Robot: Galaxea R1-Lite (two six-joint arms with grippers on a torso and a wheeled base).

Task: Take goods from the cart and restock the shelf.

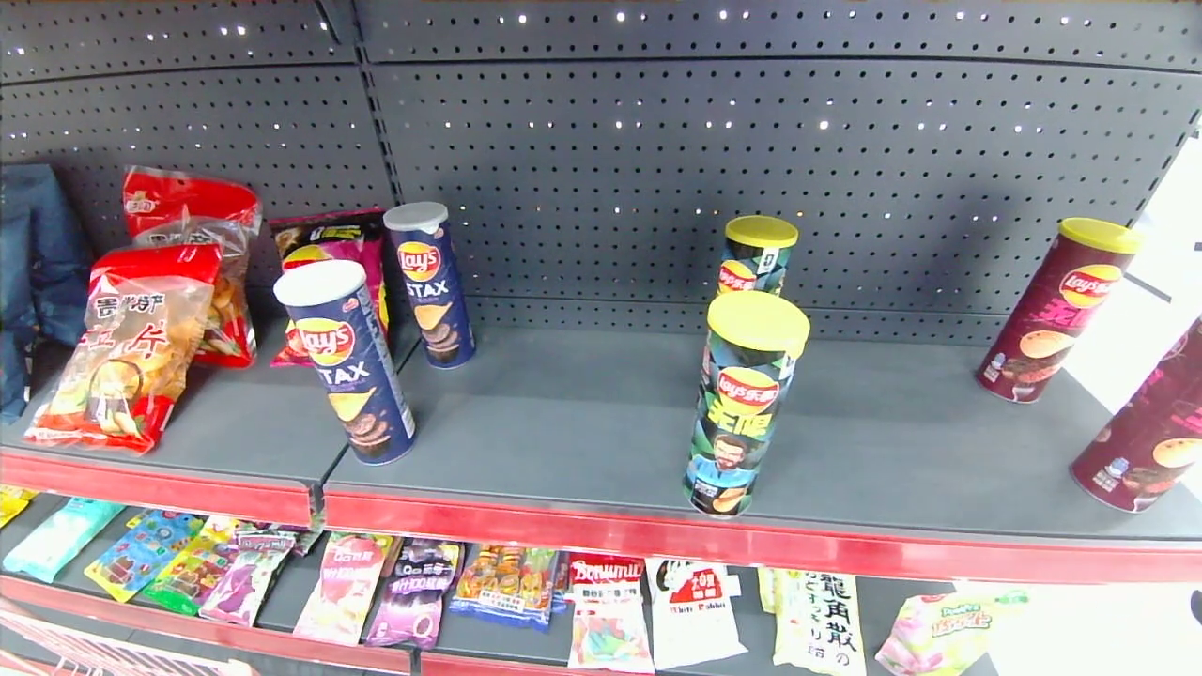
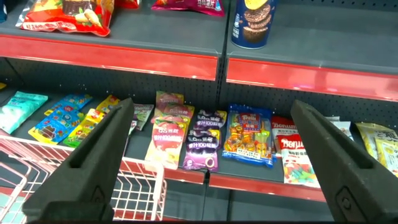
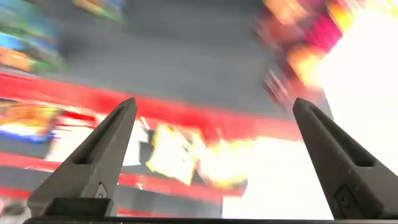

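On the grey upper shelf [image 1: 582, 422] stand two blue chip cans [image 1: 346, 364], two green-black cans with yellow lids [image 1: 745, 406] and two maroon cans [image 1: 1054, 312], all upright. In the left wrist view my left gripper [image 2: 211, 180] is open and holds nothing. It hovers in front of the lower shelf, above the white wire cart [image 2: 144, 167]. My right gripper [image 3: 214, 168] is also open with nothing between its fingers, facing a blurred red shelf edge [image 3: 186, 112].
Red snack bags [image 1: 131, 347] lie at the left end of the upper shelf. Several flat candy packets [image 2: 199, 140] line the lower shelf [image 1: 526, 648]. Free room lies between the blue and green cans, and right of the green cans.
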